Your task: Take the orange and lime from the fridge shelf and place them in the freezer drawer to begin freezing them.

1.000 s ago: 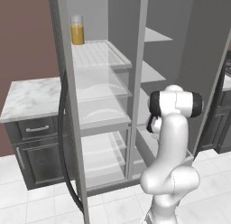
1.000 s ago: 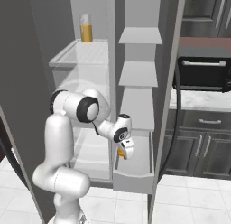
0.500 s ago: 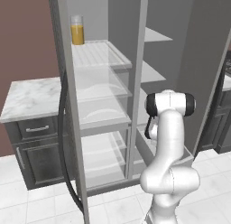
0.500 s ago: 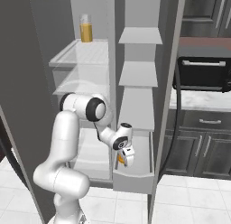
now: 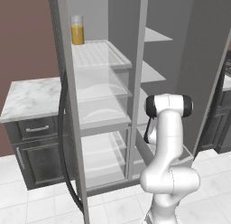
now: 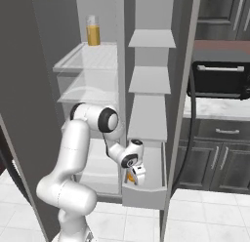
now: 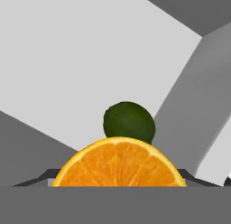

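The gripper point(image 6: 135, 176) hangs low inside the pull-out drawer point(image 6: 146, 196) at the fridge's lower right, its jaws clenched on the orange point(image 6: 131, 177). In the hand view the orange point(image 7: 119, 162) shows its cut face close up, and the lime point(image 7: 129, 121) lies just beyond it on the drawer's pale floor. A glass of juice point(image 5: 77, 30) stands on the ridged top shelf point(image 5: 100, 55).
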